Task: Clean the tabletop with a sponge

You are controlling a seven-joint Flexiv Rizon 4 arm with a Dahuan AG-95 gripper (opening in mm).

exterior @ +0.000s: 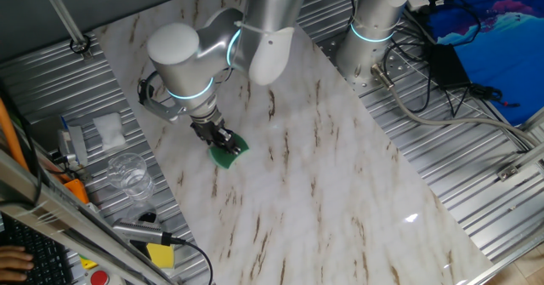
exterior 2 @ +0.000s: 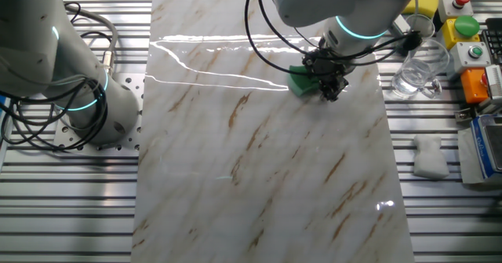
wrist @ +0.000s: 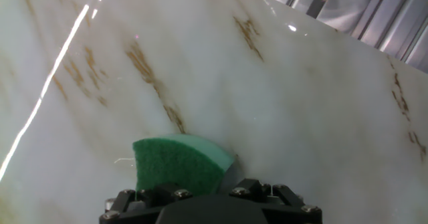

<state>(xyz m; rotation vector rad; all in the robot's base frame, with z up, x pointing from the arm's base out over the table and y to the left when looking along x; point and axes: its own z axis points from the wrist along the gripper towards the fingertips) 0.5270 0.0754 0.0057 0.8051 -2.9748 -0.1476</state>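
The green sponge [exterior: 229, 153] lies pressed flat on the marble-look tabletop [exterior: 323, 174], near its left edge in one fixed view. My gripper [exterior: 223, 140] is shut on the sponge, with the black fingers clamped on its rear part. From the other side, the sponge [exterior 2: 302, 80] sticks out to the left of the gripper [exterior 2: 328, 85]. In the hand view the sponge [wrist: 179, 162] fills the bottom centre, its front corner pointing right, and the fingertips are hidden under the hand's black body.
A clear glass [exterior: 129, 174], a white folded cloth [exterior: 109, 129] and a yellow block [exterior: 160, 255] sit on the ribbed metal left of the slab. A second arm's base [exterior: 374, 30] stands at the far edge, with cables [exterior: 442, 89] beside it.
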